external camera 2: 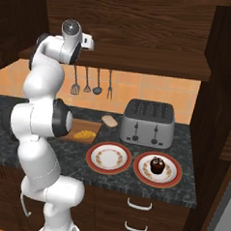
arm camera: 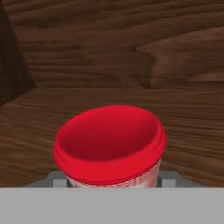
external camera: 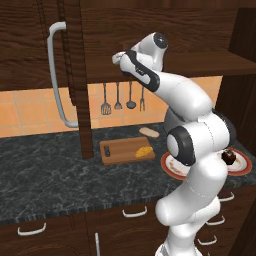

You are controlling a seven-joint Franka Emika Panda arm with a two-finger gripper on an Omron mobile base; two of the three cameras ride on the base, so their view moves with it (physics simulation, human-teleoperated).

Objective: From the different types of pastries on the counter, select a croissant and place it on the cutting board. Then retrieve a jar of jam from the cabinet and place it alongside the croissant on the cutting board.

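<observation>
The jar of jam (arm camera: 109,144) fills the lower middle of the hand view, its red lid toward the camera, on the cabinet's (arm camera: 131,57) wooden shelf. My gripper (arm camera: 113,183) has a grey finger pressed against each side of the jar. In the base views my hand (external camera: 119,57) (external camera 2: 88,40) reaches into the open cabinet (external camera: 150,30) above the counter (external camera: 50,175). The golden croissant (external camera: 144,151) (external camera 2: 85,134) lies on the right part of the cutting board (external camera: 117,149) (external camera 2: 91,126).
The cabinet door (external camera: 82,100) stands open edge-on left of my arm, its curved grey handle (external camera: 56,75) further left. A pale roll (external camera: 149,132) (external camera 2: 109,120) lies behind the board. A cupcake (external camera 2: 157,166) sits on a red-rimmed plate (external camera 2: 174,176), beside another plate (external camera 2: 108,157) and a toaster (external camera 2: 148,122).
</observation>
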